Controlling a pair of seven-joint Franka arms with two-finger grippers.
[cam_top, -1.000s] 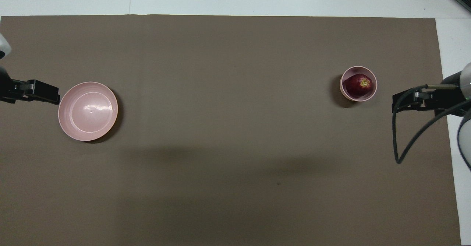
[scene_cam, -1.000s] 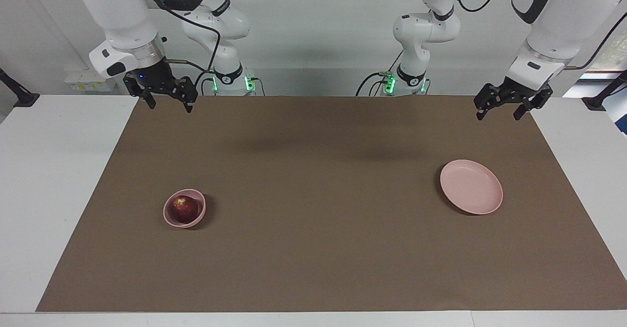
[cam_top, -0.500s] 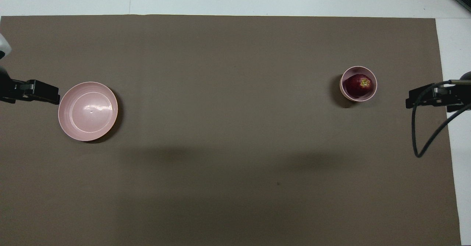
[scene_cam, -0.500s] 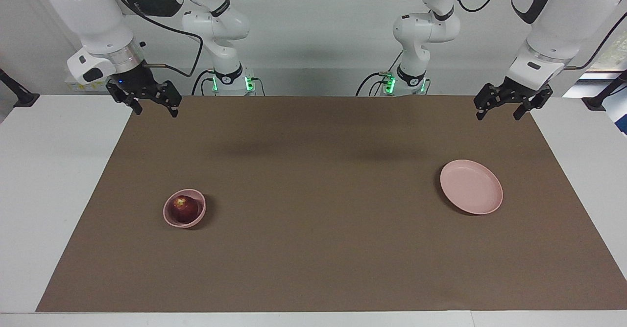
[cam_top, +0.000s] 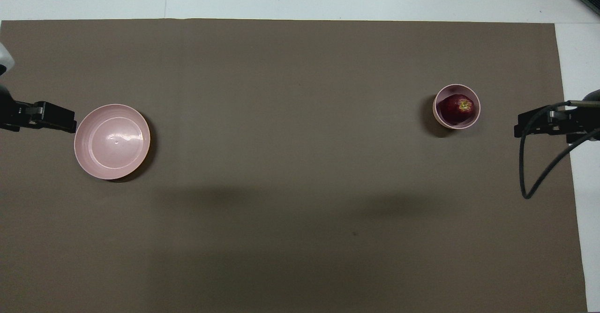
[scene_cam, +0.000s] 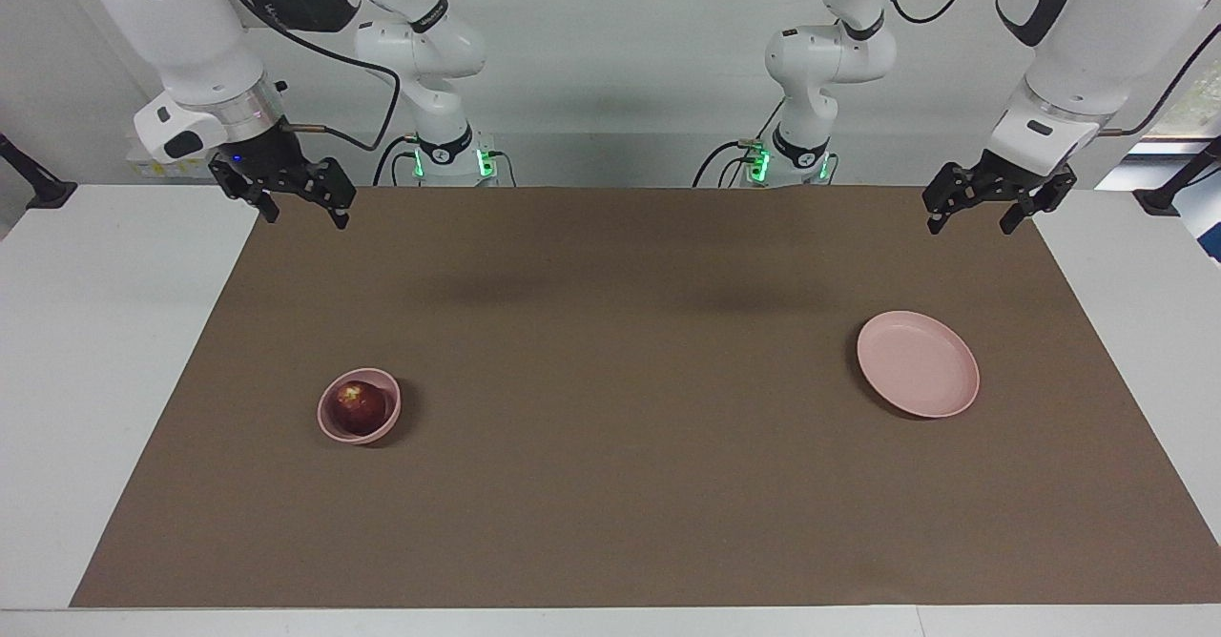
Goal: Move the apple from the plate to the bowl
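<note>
Right gripper (scene_cam: 298, 206) open, empty, raised over mat corner at 11 o'clock in facing view; left gripper (scene_cam: 983, 210) open, waiting. Small dark red apple (scene_cam: 360, 407) sits in deep pale pink bowl (scene_cam: 329, 424); flat pale pink plate (scene_cam: 918, 363) bare. Transfer looks complete; nothing further needed

High facing cam, steep overhead cam, shared mat (scene_cam: 610, 484)

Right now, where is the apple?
The apple sits inside the bowl toward the right arm's end of the brown mat, at the left of the facing view; the plate at the left arm's end holds nothing.
</note>
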